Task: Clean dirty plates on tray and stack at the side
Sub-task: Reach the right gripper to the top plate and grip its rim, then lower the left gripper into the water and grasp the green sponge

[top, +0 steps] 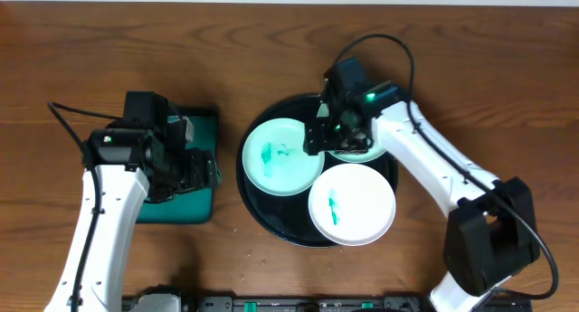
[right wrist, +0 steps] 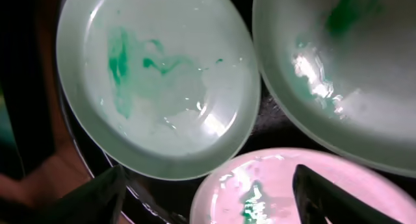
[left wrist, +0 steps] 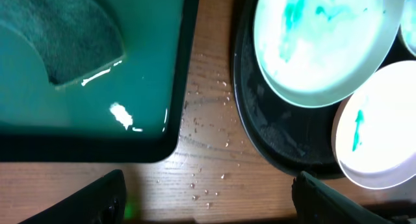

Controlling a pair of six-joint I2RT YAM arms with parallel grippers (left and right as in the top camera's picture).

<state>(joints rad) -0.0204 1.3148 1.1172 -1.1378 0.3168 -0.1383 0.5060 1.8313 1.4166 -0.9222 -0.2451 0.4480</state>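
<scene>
The round black tray [top: 271, 220] holds three plates. A pale-mint plate [top: 282, 156] with teal smears lies at its left. A white plate [top: 352, 204] with one teal streak lies at the front right. A third plate [top: 355, 154] is mostly hidden under my right gripper [top: 336, 131], which hovers open over the tray's back. The right wrist view shows the smeared plate [right wrist: 156, 81], the third plate [right wrist: 351, 68] and the front plate [right wrist: 273, 191] below my fingers. My left gripper [top: 192, 167] is open above the table beside the tray, over water droplets [left wrist: 208, 178].
A rectangular teal tray, wet inside, lies at the left; a grey sponge [left wrist: 58, 36] rests in it. Water droplets dot the wood between the two trays.
</scene>
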